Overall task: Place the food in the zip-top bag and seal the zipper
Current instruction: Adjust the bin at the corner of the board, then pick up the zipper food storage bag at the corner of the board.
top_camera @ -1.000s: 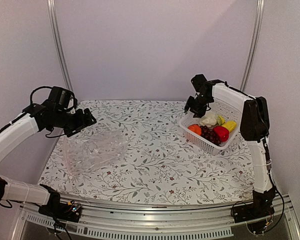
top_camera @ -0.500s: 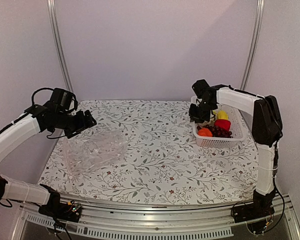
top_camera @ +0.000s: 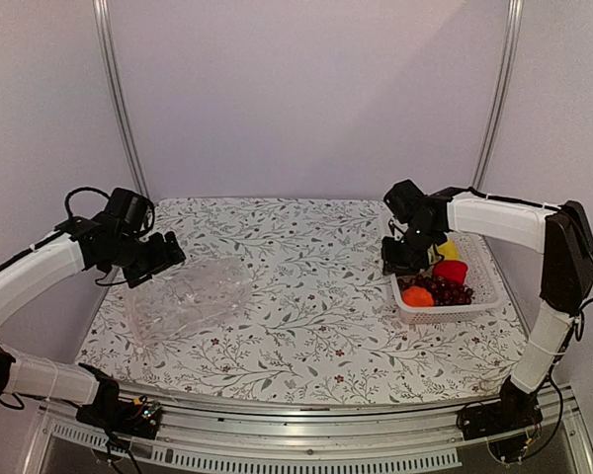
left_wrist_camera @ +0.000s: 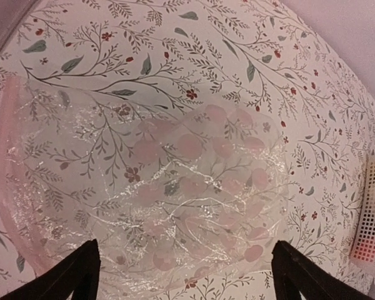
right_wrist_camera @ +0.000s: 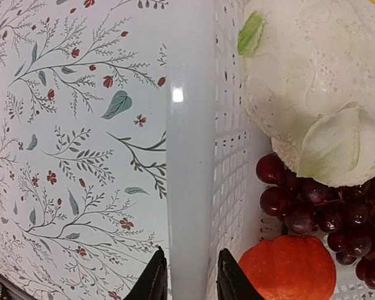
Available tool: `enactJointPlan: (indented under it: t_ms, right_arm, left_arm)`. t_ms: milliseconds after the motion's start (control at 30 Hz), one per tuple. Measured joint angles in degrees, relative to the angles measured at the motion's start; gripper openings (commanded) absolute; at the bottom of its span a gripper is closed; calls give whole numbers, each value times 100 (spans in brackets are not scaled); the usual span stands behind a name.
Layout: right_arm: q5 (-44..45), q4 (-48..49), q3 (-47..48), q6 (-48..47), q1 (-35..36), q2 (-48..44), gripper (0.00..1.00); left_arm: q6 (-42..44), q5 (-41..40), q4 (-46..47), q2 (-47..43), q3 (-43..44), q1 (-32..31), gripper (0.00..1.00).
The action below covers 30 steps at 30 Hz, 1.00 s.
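Clear, crinkled plastic is what we have to reckon with. The clear crinkly zip-top bag (top_camera: 190,294) lies flat on the flower-printed tablecloth (top_camera: 306,326) at the left side, well apart from the food, with nothing in it that we can see. We judge it very light, limp and slippery; a pinch through both layers would lift the whole sheet rather than open it. The zipper (left_wrist_camera: 5,181), which we take to be the pinkish band along the bag's edge, looks like the stiffest part. That is where we would take hold, on one lip only. The left gripper (left_wrist_camera: 184,245) hangs above the bag with its fingers spread wide, holding nothing.

All the food sits in the white mesh plastic basket (top_camera: 443,314) at the right: the cream-white lumpy cauliflower piece (right_wrist_camera: 306,81), the dark red grape bunch (top_camera: 445,290), the orange ball (top_camera: 417,296), the red piece (top_camera: 451,271) and a yellow piece (top_camera: 447,251). These look hard, smooth and light. The ball may roll out of a pinch, the grape bunch offers bumps to catch, and the cauliflower piece is wide and wants a broad opening. The right gripper (right_wrist_camera: 190,251) is clamped on the basket's wall on the bag's side, one finger outside and one inside, near the orange ball.
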Motion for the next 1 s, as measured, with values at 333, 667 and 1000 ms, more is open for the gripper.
enactJointPlan:
  t_ms: [333,667,1000]
  right_arm:
    - [245,-570,1567,-800,675,9,64]
    - [63,-647,2107,-1362,802,15,65]
    - [-125,-723,2107,-1641,802,15,65]
  left_arm:
    - [-619,-431,-87,28,-321,544,100]
    - [-732,-776,142,369,-575,1349,100]
    - [-339,-664,975,393,-1099,1838,95]
